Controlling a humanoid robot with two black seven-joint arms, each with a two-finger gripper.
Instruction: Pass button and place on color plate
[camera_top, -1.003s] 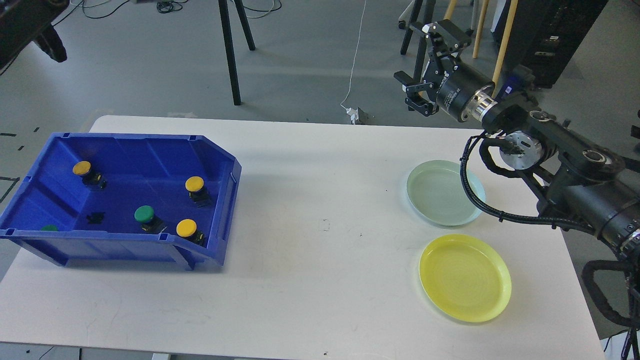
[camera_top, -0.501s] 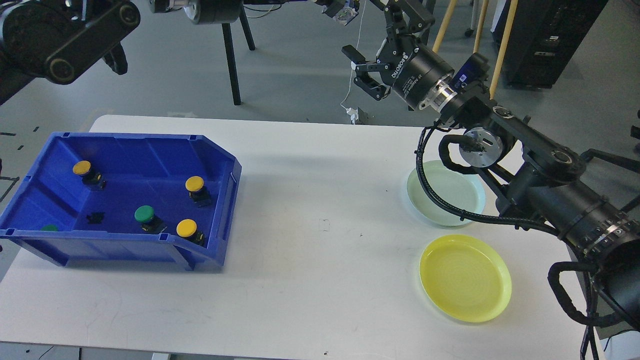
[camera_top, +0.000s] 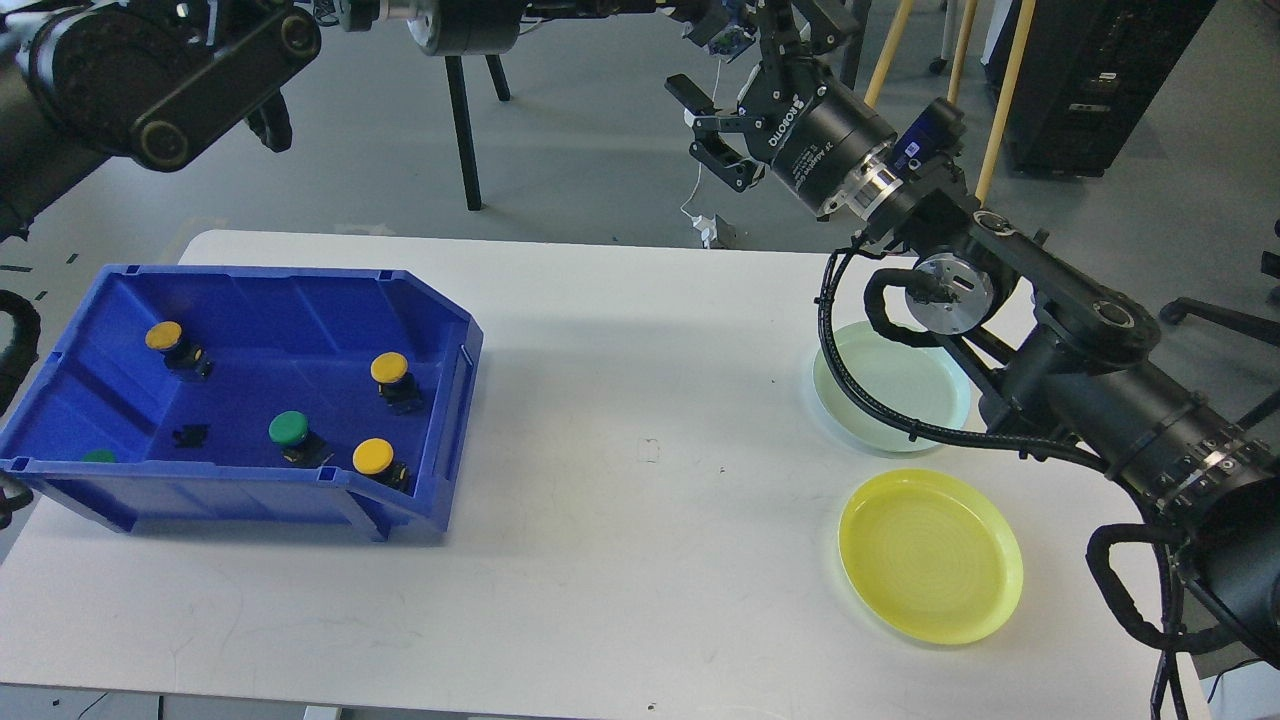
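Observation:
A blue bin (camera_top: 300, 300) at the table's left holds three yellow buttons (camera_top: 389, 368), (camera_top: 373, 456), (camera_top: 164, 336), a green button (camera_top: 288, 428) and another green one (camera_top: 98, 456) half hidden behind the front wall. A pale green plate (camera_top: 880, 385) and a yellow plate (camera_top: 930, 555) lie at the right, both empty. My right gripper (camera_top: 708, 130) is open and empty, raised beyond the table's far edge. My left arm runs along the top edge; its far end (camera_top: 725, 35) sits just above the right gripper, cut off by the frame, so its fingers cannot be told apart.
A small black part (camera_top: 190, 435) lies on the bin floor. My right arm's cable loop (camera_top: 850, 390) hangs over the pale green plate. Chair and stand legs (camera_top: 460, 110) are on the floor behind the white table (camera_top: 640, 350).
My right gripper has swung up and left from the far right corner. My left arm has come in along the top and reached right until its end is above the right gripper.

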